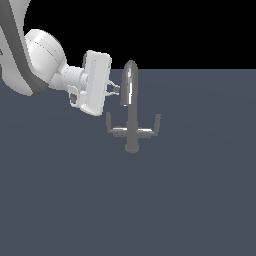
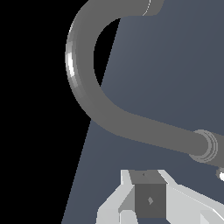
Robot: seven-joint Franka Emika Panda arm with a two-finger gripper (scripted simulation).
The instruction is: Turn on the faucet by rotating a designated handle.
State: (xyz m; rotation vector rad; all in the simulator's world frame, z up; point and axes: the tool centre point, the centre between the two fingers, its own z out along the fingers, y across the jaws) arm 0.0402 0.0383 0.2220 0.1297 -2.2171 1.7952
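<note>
Fingers [image 1: 115,89] beside the faucet [image 1: 131,107] spout — their gap impossible to judge — handle [image 1: 114,127] untouched.

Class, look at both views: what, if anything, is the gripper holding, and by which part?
Nothing is held. The gripper hangs beside the faucet's spout, above the handle, with nothing between its fingertips.

Flat, even render, sharp throughout; bright glare streak on the faucet [image 1: 129,85] spout.

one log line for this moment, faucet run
phase: approach | gripper: beside spout, holding nothing, jaw state unclear | handle: untouched, below gripper | faucet: upright
</note>
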